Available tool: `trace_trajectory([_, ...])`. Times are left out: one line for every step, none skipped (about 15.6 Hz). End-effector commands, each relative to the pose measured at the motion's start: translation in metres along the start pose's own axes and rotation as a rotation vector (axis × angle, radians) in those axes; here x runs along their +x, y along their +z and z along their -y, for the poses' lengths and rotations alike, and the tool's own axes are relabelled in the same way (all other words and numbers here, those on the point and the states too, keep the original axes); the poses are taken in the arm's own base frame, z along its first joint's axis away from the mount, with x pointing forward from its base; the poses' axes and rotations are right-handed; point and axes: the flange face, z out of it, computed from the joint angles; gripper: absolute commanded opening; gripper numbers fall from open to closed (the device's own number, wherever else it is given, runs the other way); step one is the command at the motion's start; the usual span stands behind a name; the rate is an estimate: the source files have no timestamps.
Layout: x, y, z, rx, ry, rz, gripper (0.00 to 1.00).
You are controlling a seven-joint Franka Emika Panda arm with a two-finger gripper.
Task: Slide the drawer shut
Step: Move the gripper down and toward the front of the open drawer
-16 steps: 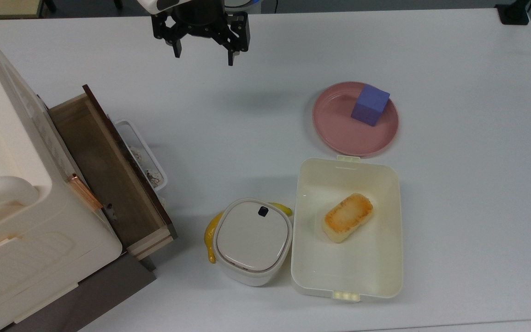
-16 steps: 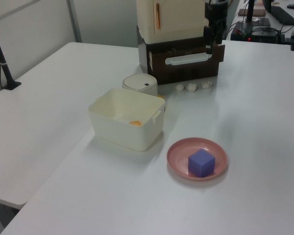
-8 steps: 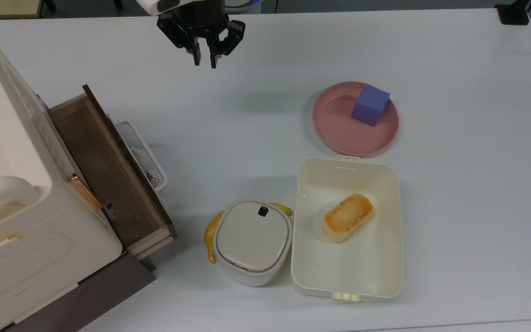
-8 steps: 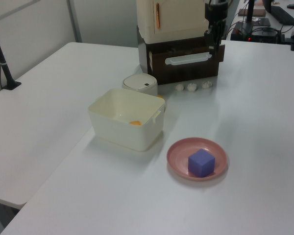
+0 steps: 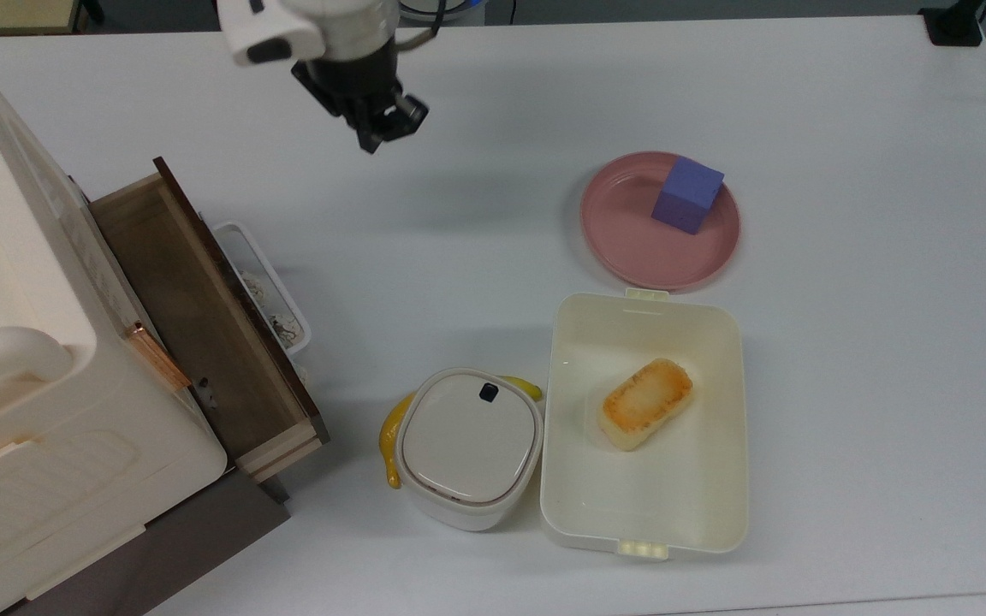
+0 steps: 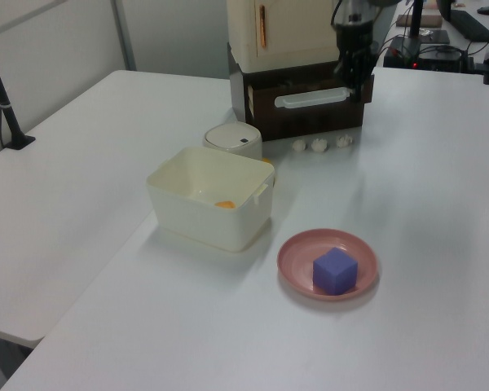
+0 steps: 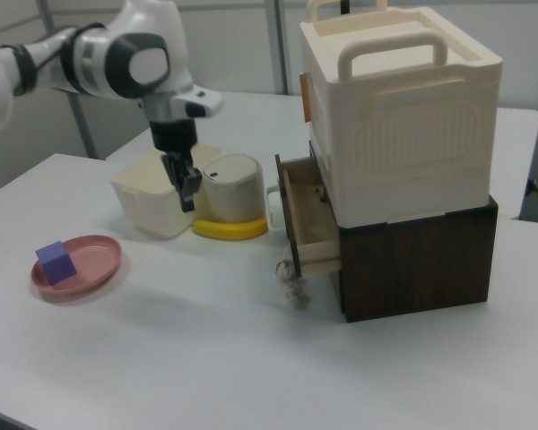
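The drawer [image 5: 202, 325] stands pulled out of the dark wooden base under the cream cabinet [image 5: 22, 376]. Its brown floor is bare, and its dark front panel [image 6: 310, 110] carries a white loop handle [image 5: 266, 282]. In the right view the drawer [image 7: 307, 219] juts out toward the right view's left. My gripper [image 5: 373, 141] hangs above the table beyond the drawer's far end, well apart from the handle. The gripper [image 7: 188, 195] points down, shut on nothing. In the left view the gripper [image 6: 354, 81] is seen in front of the panel's right end.
A pink plate [image 5: 621, 248] holds a purple cube [image 5: 688, 195]. A cream lunch box [image 5: 570, 479] contains a browned bread piece [image 5: 647, 404]. Beside the box stand a white lidded container [image 5: 469, 445] and a banana [image 5: 389, 441]. Small white bits [image 6: 319, 144] lie under the handle.
The fingers went from wide apart to shut. The wrist turned, and the gripper shifted slightly down in the top view.
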Motion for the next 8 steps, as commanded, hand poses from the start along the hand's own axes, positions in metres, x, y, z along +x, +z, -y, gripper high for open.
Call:
trace_trajectory([0.039, 0.031, -0.001, 0.005, 0.188, -0.007, 0.02])
trace_trajectory([0.048, 0.036, -0.003, 0.017, 0.226, -0.033, 0.02])
trace_trajectory([0.058, 0.043, -0.006, 0.021, 0.249, -0.061, 0.02])
trace_trajectory([0.067, 0.049, -0.009, 0.024, 0.267, -0.085, 0.02])
trace_trajectory([0.074, 0.054, -0.012, 0.030, 0.288, -0.103, 0.02])
trace_trajectory([0.080, 0.051, -0.018, 0.046, 0.311, -0.130, 0.02])
trace_trajectory([0.086, 0.049, -0.022, 0.063, 0.327, -0.158, 0.02])
trace_trajectory([0.091, 0.047, -0.026, 0.078, 0.334, -0.186, 0.02])
